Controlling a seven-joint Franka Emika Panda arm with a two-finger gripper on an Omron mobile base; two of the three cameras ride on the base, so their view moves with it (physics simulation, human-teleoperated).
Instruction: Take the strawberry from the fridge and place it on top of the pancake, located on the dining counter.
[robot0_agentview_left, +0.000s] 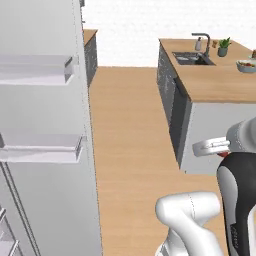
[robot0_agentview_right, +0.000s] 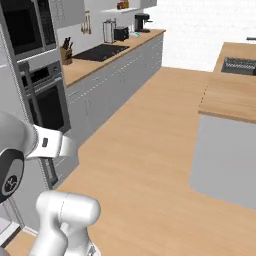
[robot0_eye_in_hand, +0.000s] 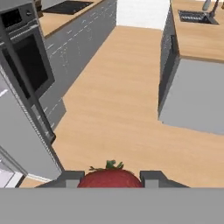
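Observation:
In the hand view the red strawberry (robot0_eye_in_hand: 110, 178) with its green leaves sits between the two dark fingertips (robot0_eye_in_hand: 72, 177), and my gripper (robot0_eye_in_hand: 111, 179) is shut on it. A speck of red shows under the white hand (robot0_agentview_left: 212, 146) in the left base view. The hand hangs over the wood floor, between the fridge and the dining counter. The fridge's open grey door (robot0_agentview_left: 50, 165) with its white shelves rises at the left. The light-wood dining counter (robot0_agentview_left: 220, 82) with its dark sink (robot0_agentview_left: 192, 58) lies ahead to the right. The pancake is partly in view at the right edge of the left base view.
A black wall oven (robot0_agentview_right: 45, 100) and grey cabinets with a black cooktop (robot0_agentview_right: 102, 52) line the far side. A pale dish (robot0_agentview_left: 246, 65) and a small plant (robot0_agentview_left: 223, 46) stand on the dining counter. Open wood floor (robot0_agentview_left: 130, 140) runs between the fridge and the counter.

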